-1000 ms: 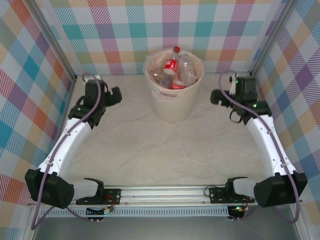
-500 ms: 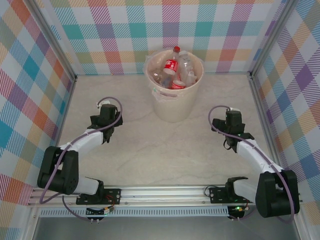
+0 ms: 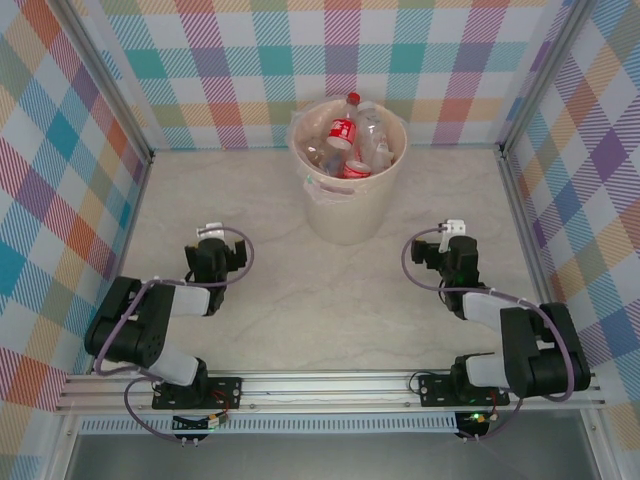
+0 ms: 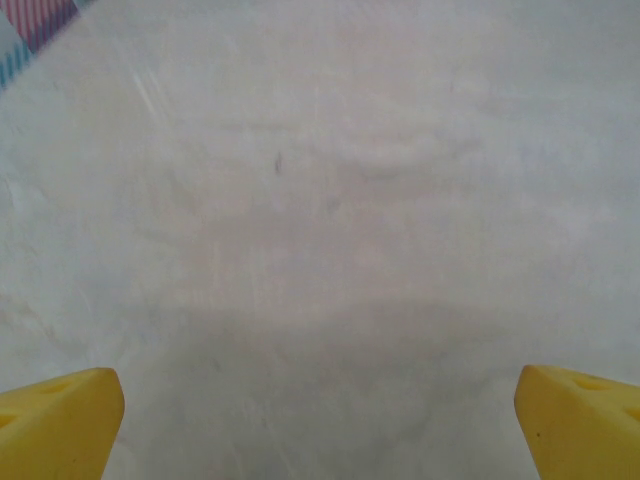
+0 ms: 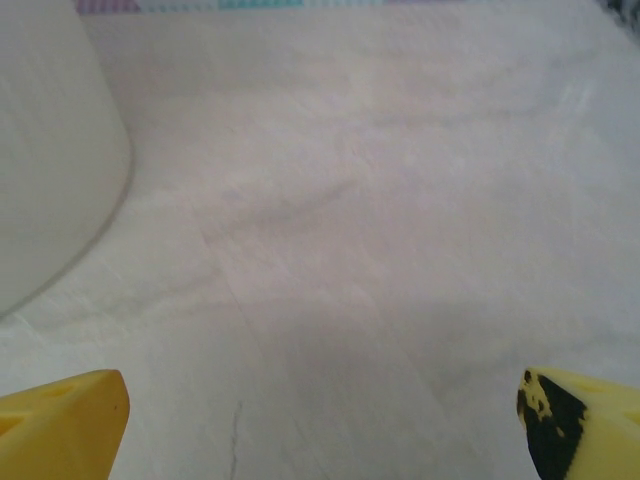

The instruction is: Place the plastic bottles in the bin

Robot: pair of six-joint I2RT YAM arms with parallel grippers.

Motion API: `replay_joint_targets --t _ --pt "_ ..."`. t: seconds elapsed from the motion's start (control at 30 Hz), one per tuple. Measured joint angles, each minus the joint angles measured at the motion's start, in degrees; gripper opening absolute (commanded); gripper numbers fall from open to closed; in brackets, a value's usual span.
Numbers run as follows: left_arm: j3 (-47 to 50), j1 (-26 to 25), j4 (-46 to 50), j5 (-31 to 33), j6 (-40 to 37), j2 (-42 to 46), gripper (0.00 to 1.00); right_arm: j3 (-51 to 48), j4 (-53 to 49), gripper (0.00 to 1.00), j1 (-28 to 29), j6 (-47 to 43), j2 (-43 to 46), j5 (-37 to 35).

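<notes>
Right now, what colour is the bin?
The bin is cream. The top view shows it best.

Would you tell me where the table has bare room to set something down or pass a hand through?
The table is bare from the bin down to the near rail, between the left gripper and right gripper, both open. Bare strips also run either side of the bin. Crowded: the bin itself, heaped with plastic bottles.
</notes>
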State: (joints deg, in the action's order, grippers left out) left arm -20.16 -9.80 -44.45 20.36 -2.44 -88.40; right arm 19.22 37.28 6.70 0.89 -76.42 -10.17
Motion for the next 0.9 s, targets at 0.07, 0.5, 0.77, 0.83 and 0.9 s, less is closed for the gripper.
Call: replay_joint_targets --t 0.07,0.5,0.77,0.83,0.9 --pt "0.5 0.3 -0.8 -1.3 -0.2 -2.4 1.00 0.0 5.6 0.99 0.0 -1.1 -3.6 0.6" --pt "-2.8 4.5 -2.9 -7.9 0.8 -2.6 1.00 2.5 10.3 0.99 -3.8 0.4 -11.9 0.4" --pt "-2.8 4.5 -2.9 -8.4 1.1 -2.6 1.00 2.5 10.2 0.99 -3.8 0.9 -11.9 0.3" --pt "-2.8 4.5 -2.9 -8.4 1.1 -2.6 1.00 2.5 10.2 0.99 -3.8 1.0 -11.9 0.2" --pt "-2.8 4.5 -2.9 -8.6 1.1 -2.6 1.00 2.5 10.2 0.99 -3.8 1.2 -11.9 0.2"
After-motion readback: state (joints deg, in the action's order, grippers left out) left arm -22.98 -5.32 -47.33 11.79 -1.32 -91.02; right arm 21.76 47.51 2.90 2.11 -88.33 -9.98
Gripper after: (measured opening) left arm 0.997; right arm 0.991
